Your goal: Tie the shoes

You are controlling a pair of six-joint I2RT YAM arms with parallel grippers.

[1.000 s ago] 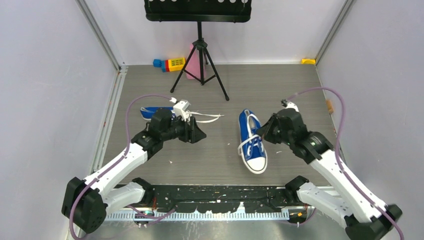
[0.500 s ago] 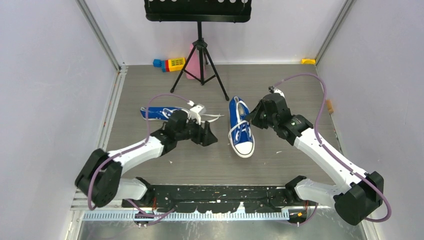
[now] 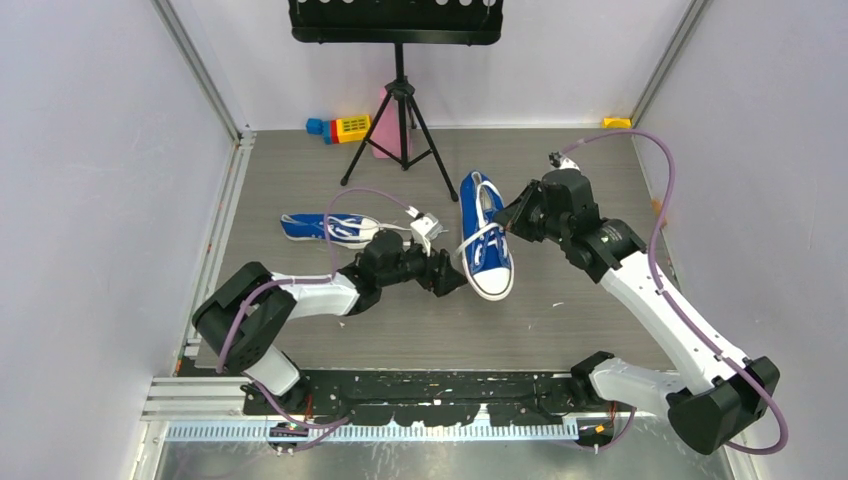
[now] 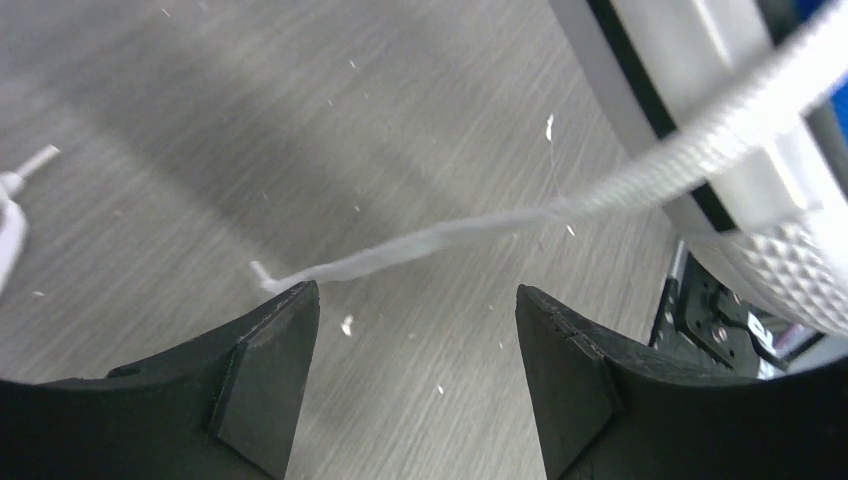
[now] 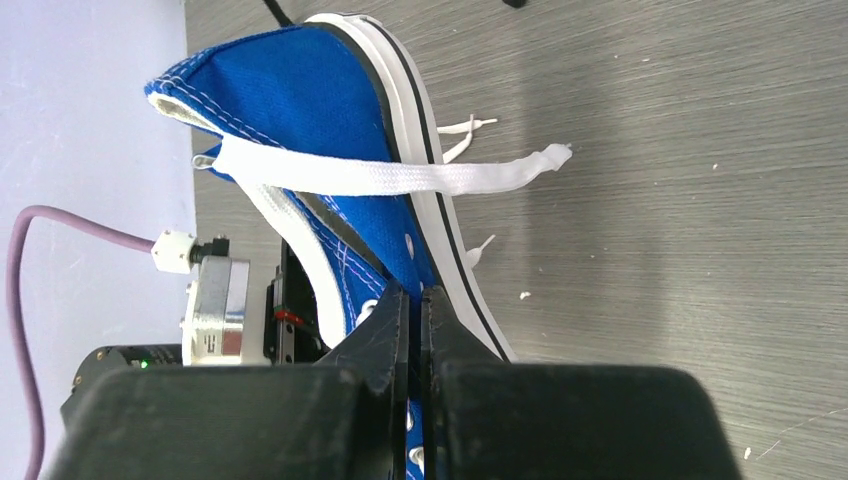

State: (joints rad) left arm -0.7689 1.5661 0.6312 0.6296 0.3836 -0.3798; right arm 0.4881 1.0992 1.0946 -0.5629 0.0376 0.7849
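Shoe (image 3: 484, 236) held above table (image 3: 560, 330), edges seemingly far.

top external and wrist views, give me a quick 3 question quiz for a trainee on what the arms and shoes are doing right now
1. True or false: the right fingers are shut on the canvas side of the blue low-top sneaker with white sole.
2. What sticks out above the grey table just ahead of the open left fingers? A) a flat white shoelace B) a yellow block C) a tripod leg
3. Fill in: the second blue sneaker, untouched, lies on the ___ arm's side.
Key: 1 true; 2 A; 3 left.
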